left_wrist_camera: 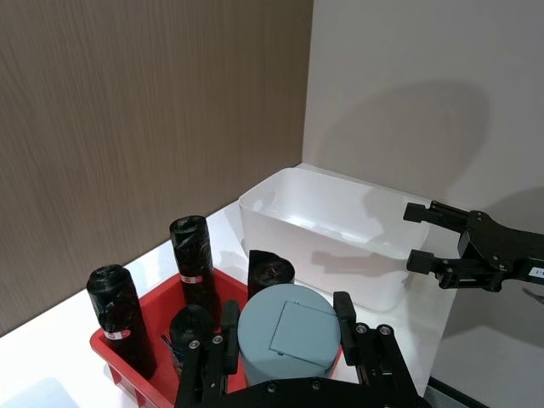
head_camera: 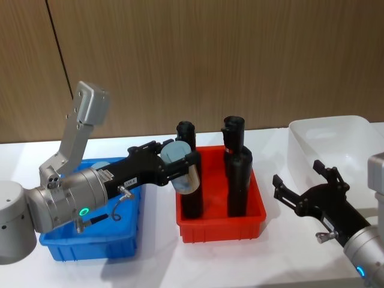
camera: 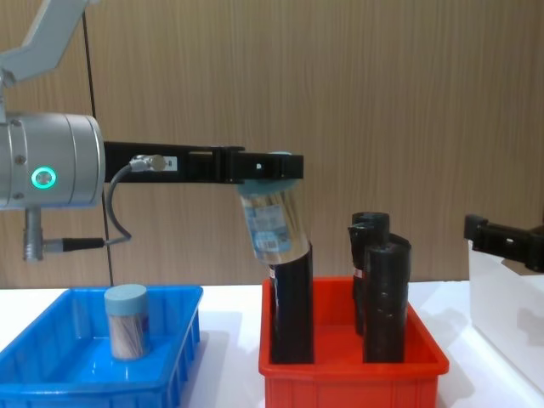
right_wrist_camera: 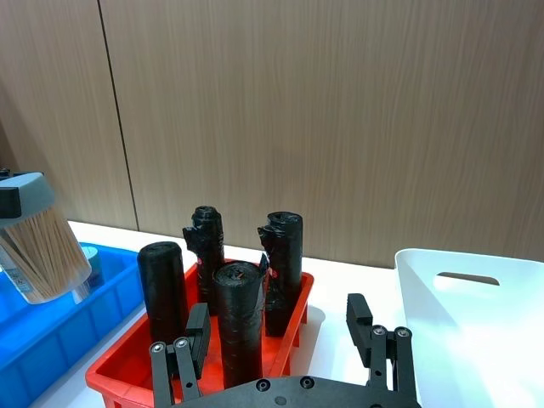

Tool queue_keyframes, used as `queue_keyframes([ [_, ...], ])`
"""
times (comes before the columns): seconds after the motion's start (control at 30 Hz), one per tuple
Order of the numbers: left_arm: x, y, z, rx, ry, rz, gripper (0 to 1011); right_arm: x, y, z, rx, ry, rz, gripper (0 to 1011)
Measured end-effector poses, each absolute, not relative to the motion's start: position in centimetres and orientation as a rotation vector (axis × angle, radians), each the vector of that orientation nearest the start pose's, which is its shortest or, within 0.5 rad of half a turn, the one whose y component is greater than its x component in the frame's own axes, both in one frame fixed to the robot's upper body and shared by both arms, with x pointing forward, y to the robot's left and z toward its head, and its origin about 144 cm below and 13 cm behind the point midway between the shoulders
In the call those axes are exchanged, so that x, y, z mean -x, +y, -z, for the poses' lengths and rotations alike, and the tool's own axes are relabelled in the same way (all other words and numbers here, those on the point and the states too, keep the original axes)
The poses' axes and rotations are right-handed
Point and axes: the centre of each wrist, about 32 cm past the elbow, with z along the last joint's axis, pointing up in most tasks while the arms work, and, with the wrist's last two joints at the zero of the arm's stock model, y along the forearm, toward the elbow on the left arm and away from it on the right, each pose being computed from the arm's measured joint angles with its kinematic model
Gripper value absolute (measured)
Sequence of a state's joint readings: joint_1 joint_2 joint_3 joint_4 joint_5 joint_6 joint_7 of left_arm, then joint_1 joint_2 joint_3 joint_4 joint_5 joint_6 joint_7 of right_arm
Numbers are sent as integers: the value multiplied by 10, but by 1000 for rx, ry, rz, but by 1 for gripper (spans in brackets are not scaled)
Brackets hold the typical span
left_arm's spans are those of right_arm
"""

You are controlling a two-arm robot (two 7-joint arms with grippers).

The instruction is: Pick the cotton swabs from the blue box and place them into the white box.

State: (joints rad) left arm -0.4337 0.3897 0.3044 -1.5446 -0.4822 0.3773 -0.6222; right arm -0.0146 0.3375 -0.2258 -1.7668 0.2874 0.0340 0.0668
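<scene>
I am seeing the left arm (camera: 170,163) reaching level across from above the blue box (head_camera: 90,249). The left gripper (camera: 270,167) is clamping the lid end of one cotton swab tub (camera: 274,223), jaws closed on it. The tub is hanging tilted, pale blue-grey lid uppermost, its clear body showing tan sticks and a label. It is hanging over the left side of the red bin (head_camera: 222,231). Its lower end is sitting at the top of one of four black rolls (right_wrist_camera: 283,272) standing in that bin; I cannot tell whether they touch. The rolls are standing between the held tub and the white box (head_camera: 300,150). A second tub (camera: 126,321) is standing upright in the blue box. The right gripper (head_camera: 298,174) is hovering just beside the white box, jaws apart.
</scene>
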Motion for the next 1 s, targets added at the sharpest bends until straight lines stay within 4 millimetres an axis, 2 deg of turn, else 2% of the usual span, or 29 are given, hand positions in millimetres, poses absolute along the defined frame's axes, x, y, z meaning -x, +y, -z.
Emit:
queue_keyframes([
  [1.0, -552, 253, -1277, -63, 83, -658, 669, -444, -238, -1189, -28, -74, 1226, 1008],
])
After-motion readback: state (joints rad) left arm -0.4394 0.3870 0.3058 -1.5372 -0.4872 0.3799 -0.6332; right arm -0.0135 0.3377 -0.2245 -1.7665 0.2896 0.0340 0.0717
